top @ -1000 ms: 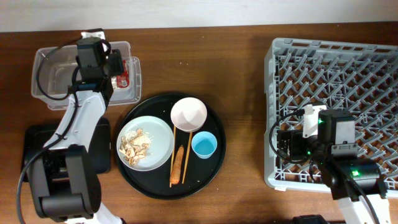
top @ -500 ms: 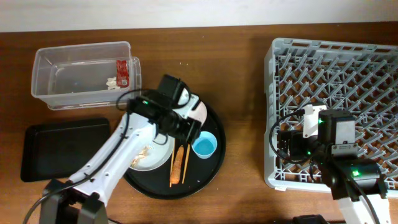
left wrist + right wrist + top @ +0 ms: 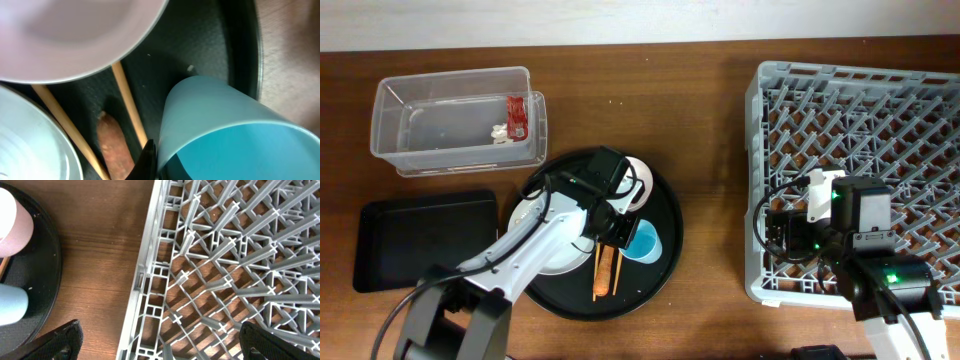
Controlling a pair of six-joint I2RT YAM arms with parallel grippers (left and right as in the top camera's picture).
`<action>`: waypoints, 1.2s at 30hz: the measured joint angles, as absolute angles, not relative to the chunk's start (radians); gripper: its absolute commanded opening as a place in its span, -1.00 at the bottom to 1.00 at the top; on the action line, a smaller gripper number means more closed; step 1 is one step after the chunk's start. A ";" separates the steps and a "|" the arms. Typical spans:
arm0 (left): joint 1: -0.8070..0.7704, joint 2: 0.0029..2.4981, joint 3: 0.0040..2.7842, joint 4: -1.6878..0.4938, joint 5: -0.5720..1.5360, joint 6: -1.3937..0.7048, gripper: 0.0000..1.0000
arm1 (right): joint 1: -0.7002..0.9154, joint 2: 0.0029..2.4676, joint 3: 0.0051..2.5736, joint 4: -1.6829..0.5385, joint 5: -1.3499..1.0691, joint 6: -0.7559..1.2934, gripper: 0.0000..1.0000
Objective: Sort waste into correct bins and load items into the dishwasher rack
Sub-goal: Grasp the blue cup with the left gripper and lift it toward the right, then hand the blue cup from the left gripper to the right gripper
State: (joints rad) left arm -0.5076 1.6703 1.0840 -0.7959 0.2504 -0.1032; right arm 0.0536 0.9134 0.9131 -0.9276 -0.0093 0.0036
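Note:
My left gripper [image 3: 626, 234] is down on the round black tray, shut on the rim wall of the light blue cup [image 3: 647, 242]. In the left wrist view one black finger [image 3: 148, 159] presses the outside of the cup [image 3: 215, 130]. Beside it lie the chopsticks [image 3: 129, 106] and the carrot [image 3: 115, 150], with the white bowl [image 3: 75, 35] above. My arm covers much of the plate [image 3: 525, 218]. The red wrapper [image 3: 517, 115] and white scrap [image 3: 498, 133] lie in the clear tub [image 3: 455, 150]. My right gripper [image 3: 160, 340] hangs open over the left edge of the rack [image 3: 225, 255].
The shallow black tray [image 3: 425, 240] sits at the front left, below the clear tub. The round black tray [image 3: 665, 205] holds the dishes in the middle. The grey rack [image 3: 860, 120] fills the right side, with bare wooden table between it and the round tray.
My left arm swung from the clear tub down to the round tray, and its jaws closed on the blue cup's rim. The right arm has not moved.

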 measured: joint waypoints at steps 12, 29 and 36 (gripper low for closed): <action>-0.307 1.582 1.206 -0.496 1.124 -0.126 -0.99 | -0.090 1.162 0.913 -0.746 -1.005 -0.213 0.97; -0.404 1.582 1.206 -0.241 1.180 -0.447 -0.99 | -0.090 1.173 0.914 -0.506 -1.429 -0.246 0.80; -0.452 1.582 1.206 -0.181 1.181 -0.526 -1.00 | -0.091 1.174 0.913 -0.455 -1.472 -0.247 0.57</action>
State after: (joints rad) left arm -0.4519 1.5818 1.2064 -0.1810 1.1809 -0.5262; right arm -0.0910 1.1736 0.9134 -0.4545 -1.4723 -0.2474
